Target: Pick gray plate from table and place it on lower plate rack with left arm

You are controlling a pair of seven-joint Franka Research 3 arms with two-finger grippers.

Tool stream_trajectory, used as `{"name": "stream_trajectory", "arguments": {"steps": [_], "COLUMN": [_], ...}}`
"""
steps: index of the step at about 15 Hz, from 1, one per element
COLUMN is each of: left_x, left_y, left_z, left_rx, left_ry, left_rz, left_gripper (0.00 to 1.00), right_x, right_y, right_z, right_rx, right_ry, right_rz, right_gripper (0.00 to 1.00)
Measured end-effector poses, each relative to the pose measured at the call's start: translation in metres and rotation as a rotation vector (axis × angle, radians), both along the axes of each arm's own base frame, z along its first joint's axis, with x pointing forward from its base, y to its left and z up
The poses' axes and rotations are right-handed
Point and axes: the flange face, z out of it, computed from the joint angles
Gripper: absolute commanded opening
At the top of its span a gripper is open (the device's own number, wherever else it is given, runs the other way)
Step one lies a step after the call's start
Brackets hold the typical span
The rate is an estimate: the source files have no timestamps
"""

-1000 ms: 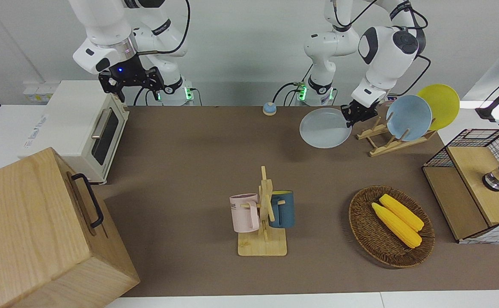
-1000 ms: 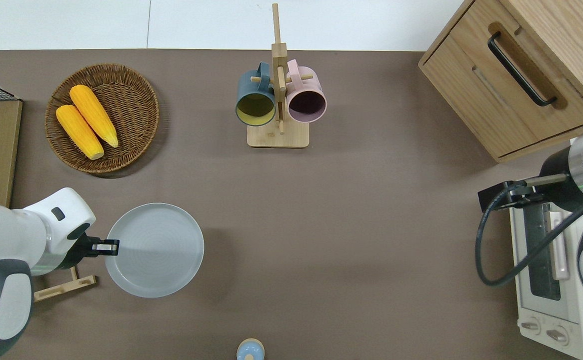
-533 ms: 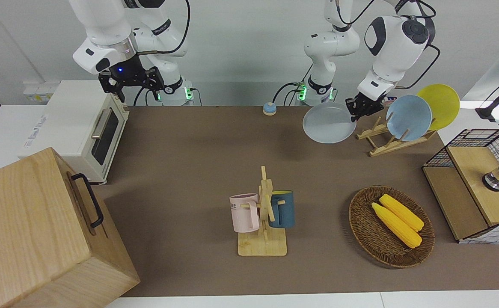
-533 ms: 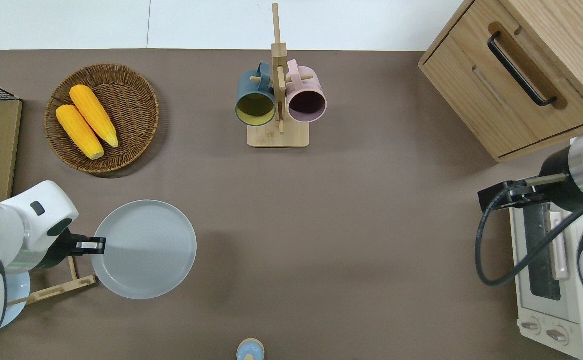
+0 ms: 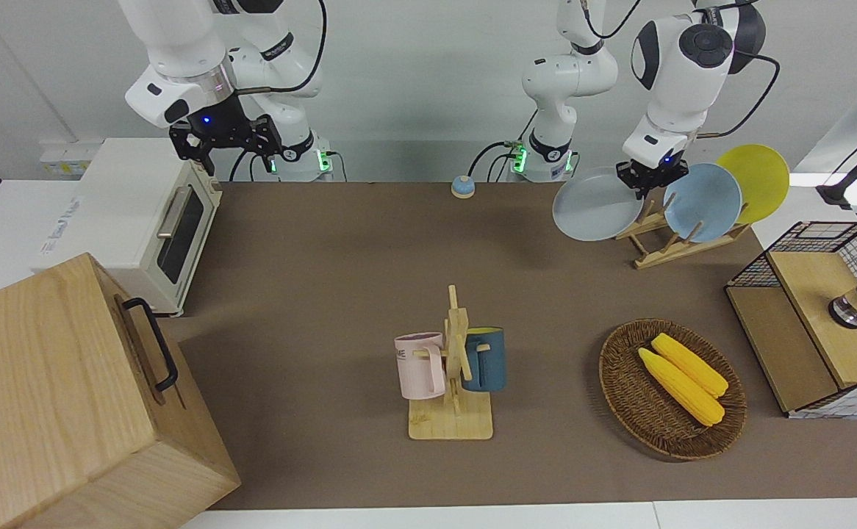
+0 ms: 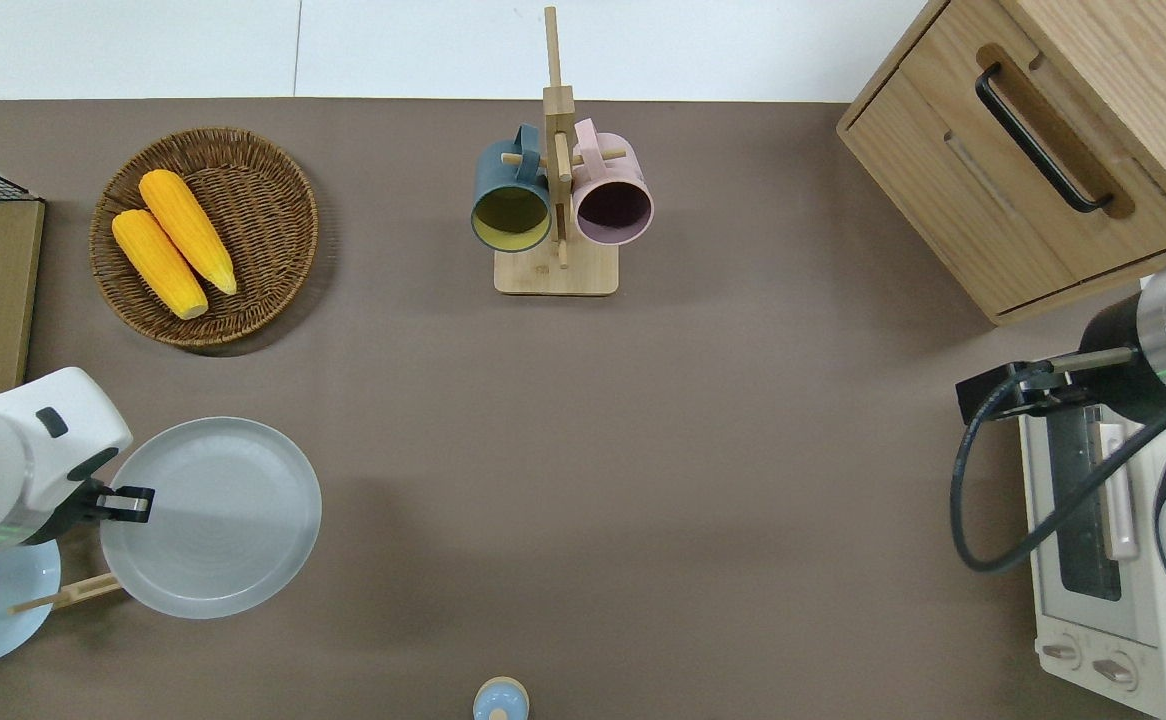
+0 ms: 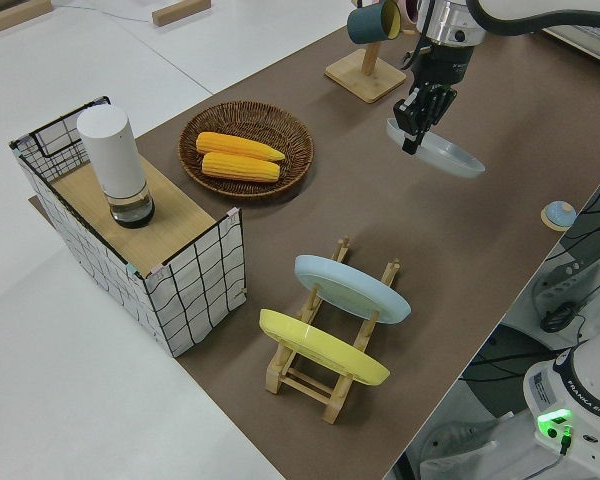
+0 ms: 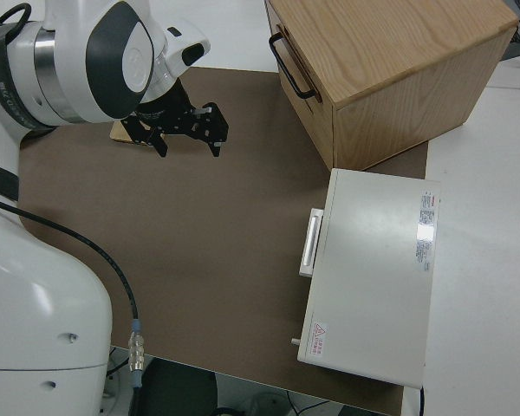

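Table (image 5: 340, 294) big, brown. Lower plate rack (image 5: 653, 246) at left arm's end, blue plate (image 5: 702, 201) and yellow plate (image 5: 755, 181) in its slots. Gray plate (image 6: 213, 520) up in air beside rack, nearly flat. Left gripper (image 6: 128, 503) pinches plate's rim tight. Right arm parked. Good next move: tip plate up on edge, line up with empty slot, lower slowly, miss blue plate.
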Motion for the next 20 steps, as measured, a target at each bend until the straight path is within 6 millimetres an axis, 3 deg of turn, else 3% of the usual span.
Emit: {"name": "stream_trajectory", "arguments": {"steps": [7, 13, 17, 20], "left_x": [-0.003, -0.007, 0.001, 0.005], "left_y": [0.020, 0.021, 0.007, 0.008], "left_z": [0.006, 0.006, -0.018, -0.042], "left_rx": [0.298, 0.511, 0.685, 0.753], "left_ry": [0.035, 0.067, 0.054, 0.060], "left_rz": [-0.001, 0.028, 0.106, 0.125], "left_gripper": [0.00, 0.00, 0.00, 0.00], "right_x": [0.000, 0.000, 0.000, 0.000], "right_y": [0.000, 0.000, 0.000, 0.000], "right_z": [0.000, 0.000, 0.000, 0.000], "right_rx": [0.000, 0.000, 0.000, 0.000], "right_ry": [0.000, 0.000, 0.000, 0.000], "right_rz": [0.000, 0.000, 0.000, 0.000], "right_gripper": [0.983, 0.983, 0.983, 0.983]}}
